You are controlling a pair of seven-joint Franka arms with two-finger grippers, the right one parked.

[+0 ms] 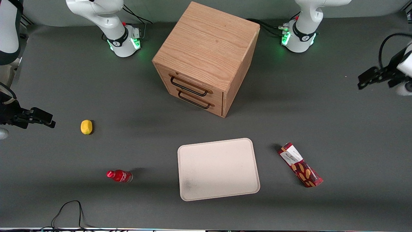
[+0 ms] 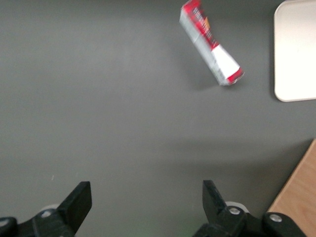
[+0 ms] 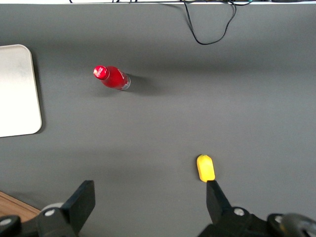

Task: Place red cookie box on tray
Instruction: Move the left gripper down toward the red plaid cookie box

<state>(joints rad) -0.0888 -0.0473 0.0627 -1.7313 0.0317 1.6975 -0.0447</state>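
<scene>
Front view: the long narrow dark-red cookie box (image 1: 300, 164) with tan cookie pictures lies flat on the grey tabletop (image 1: 354, 135), its white-labelled end pointing toward the wooden two-drawer cabinet (image 1: 206, 58). It rests just beside the large flat cream-beige tray (image 1: 218, 169), on the working arm's side, apart from the tray's rim and angled to it. The left arm's black two-finger gripper (image 1: 370, 78) hangs above the tabletop at the working arm's end, well apart from the box and farther from the front camera than the box is.

Left wrist view confirms the jaws released: both fingers (image 2: 79, 200) stand wide apart with only bare tabletop between them, and the cookie box (image 2: 211, 43) lies well clear of them, with a corner of the tray (image 2: 295, 49) next to it.

Toward the parked arm's end sit a small red bottle (image 1: 119, 176) and a yellow lemon-shaped object (image 1: 86, 127).
</scene>
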